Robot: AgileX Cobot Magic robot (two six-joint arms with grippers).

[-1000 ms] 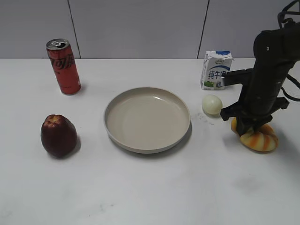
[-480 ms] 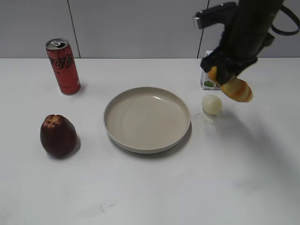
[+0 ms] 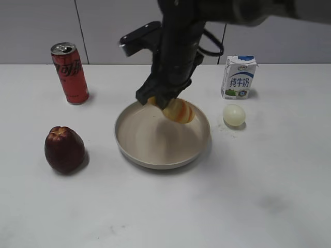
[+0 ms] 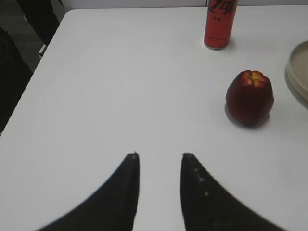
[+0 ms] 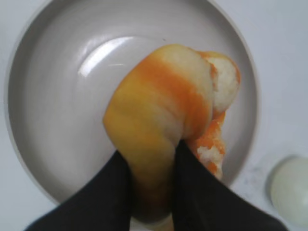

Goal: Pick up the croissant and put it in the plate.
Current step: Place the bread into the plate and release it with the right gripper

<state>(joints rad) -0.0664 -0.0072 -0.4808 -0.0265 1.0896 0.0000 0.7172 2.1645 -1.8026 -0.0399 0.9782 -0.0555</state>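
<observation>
1. The croissant (image 3: 179,110) is held in the air over the plate (image 3: 135,149), above the plate's far-right portion; no contact with the dish is seen in the exterior view.
2. The right gripper (image 3: 161,98) is clenched on the croissant: in the right wrist view its two dark fingers (image 5: 195,190) are pressed against the pastry's (image 5: 159,115) lower part, one on each side.
3. In the right wrist view the beige plate (image 5: 43,144) fills most of the frame beneath the pastry, and the orange and cream stripes of the croissant are clearly seen.
4. The plate is placed near the middle of the desk (image 3: 217,206), well apart from every edge.
5. The egg (image 3: 234,115) is found just to the right of the plate, apart from it, and the milk carton (image 3: 238,77) stands upright behind the egg, toward the far edge of the desk.
6. The red can (image 3: 70,73) stands upright toward the far-left corner of the desk.
7. The dark red apple (image 3: 64,149) sits near the left edge, well apart from the plate's rim.
8. The left gripper (image 4: 159,166) is released, its two dark fingers (image 4: 126,187) spread with a bare gap between them; it hangs over the white desk surface, nothing being held.
9. In the left wrist view the apple (image 4: 250,97), the can (image 4: 220,24) and a sliver of the plate rim (image 4: 297,70) are seen beyond the gripper.
</observation>
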